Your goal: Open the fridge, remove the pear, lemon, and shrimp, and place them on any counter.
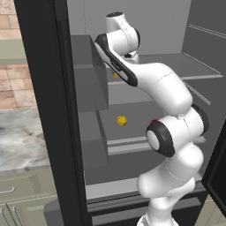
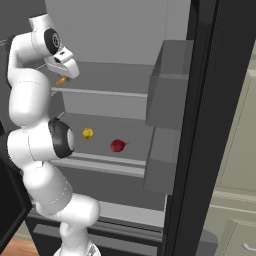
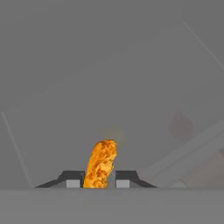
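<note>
- The jaws (image 3: pixel 98 183) are narrow and closed on the shrimp (image 3: pixel 100 162), an orange piece that stands between the two dark fingertips (image 3: pixel 72 179) in the hand view.
- In the right base view the shrimp (image 2: pixel 61 80) shows as a small orange bit under the white hand, just above the upper shelf (image 2: pixel 110 92) inside the open fridge (image 2: pixel 200 100).
- The lemon (image 2: pixel 87 133) lies on the lower shelf (image 2: pixel 100 162), left of the dark-red pear (image 2: pixel 117 145); the two fruits are near each other but apart.
- In the left base view the lemon (image 1: pixel 121 120) sits on that same shelf, and the pear (image 1: pixel 153 122) is mostly hidden behind the arm.
- Grey door bins (image 2: pixel 167 90) hang on the right door.
- A marble worktop (image 1: pixel 22 141) lies left of the fridge, over pale green cabinets (image 1: pixel 22 194).
</note>
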### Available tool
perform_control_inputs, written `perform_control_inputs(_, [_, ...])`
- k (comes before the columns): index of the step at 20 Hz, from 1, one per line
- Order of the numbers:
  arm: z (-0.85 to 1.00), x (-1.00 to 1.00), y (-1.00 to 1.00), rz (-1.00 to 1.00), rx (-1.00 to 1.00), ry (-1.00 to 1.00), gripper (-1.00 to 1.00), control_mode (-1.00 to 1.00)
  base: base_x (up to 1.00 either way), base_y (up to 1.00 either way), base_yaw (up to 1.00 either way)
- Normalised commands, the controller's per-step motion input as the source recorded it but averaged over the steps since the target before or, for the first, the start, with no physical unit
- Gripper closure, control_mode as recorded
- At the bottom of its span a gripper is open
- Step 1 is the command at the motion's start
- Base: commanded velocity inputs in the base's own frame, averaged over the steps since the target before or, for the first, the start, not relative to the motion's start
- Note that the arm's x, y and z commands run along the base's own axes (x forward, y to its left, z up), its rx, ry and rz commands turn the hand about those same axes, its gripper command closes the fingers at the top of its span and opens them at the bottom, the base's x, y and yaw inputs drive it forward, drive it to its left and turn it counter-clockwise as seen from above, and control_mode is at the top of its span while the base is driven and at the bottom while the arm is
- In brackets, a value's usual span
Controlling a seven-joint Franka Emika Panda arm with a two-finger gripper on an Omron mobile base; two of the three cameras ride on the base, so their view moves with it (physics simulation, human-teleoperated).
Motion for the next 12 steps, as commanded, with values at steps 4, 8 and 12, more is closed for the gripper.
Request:
perform_control_inputs(4, [-1.0,-0.36,-0.63,0.08,0.03,-0.09,1.0,-1.0,0.0,0.0,0.0])
perform_control_inputs(8, [-1.0,-0.36,-0.4,0.04,0.04,-0.09,1.0,-1.0,0.0,0.0,0.0])
perform_control_inputs(12, [-0.95,-0.2,-0.14,0.03,0.04,0.0,1.0,-1.0,0.0,0.0,0.0])
